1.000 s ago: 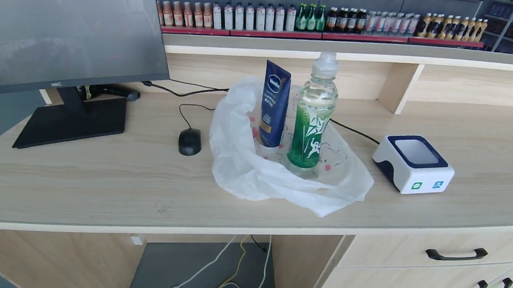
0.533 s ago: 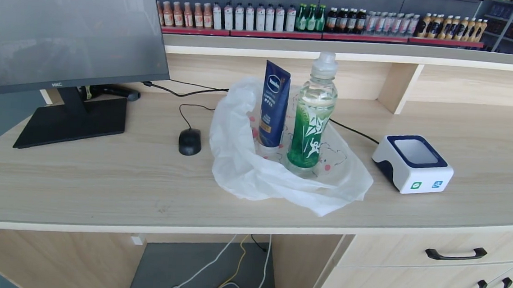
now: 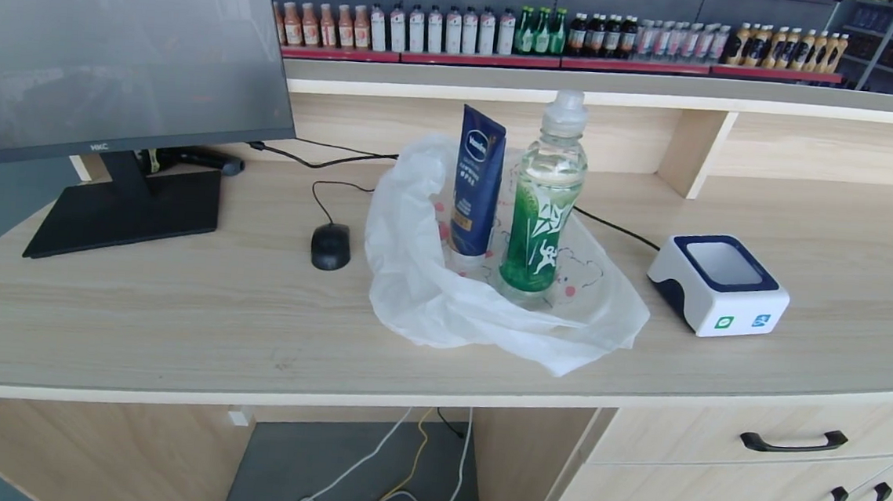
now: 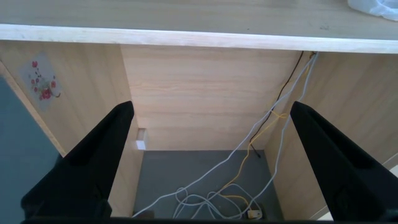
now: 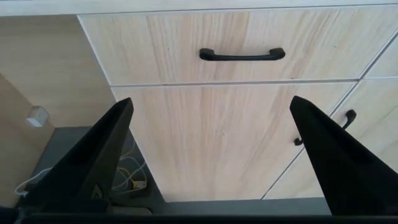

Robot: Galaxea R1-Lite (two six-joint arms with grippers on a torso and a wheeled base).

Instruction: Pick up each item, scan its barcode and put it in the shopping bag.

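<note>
A white plastic shopping bag lies open on the wooden counter. Inside it stand a dark blue tube and a clear bottle with a green label, both upright and side by side. To the right of the bag sits a white and blue barcode scanner with its window facing up. My left gripper hangs open below the counter's edge, facing the gap under the desk. My right gripper is open too, low in front of the drawers.
A monitor on a black stand fills the counter's left. A black mouse lies left of the bag, its cable trailing back. A raised ledge runs behind. Loose cables hang under the desk. Shelves of bottles line the far wall.
</note>
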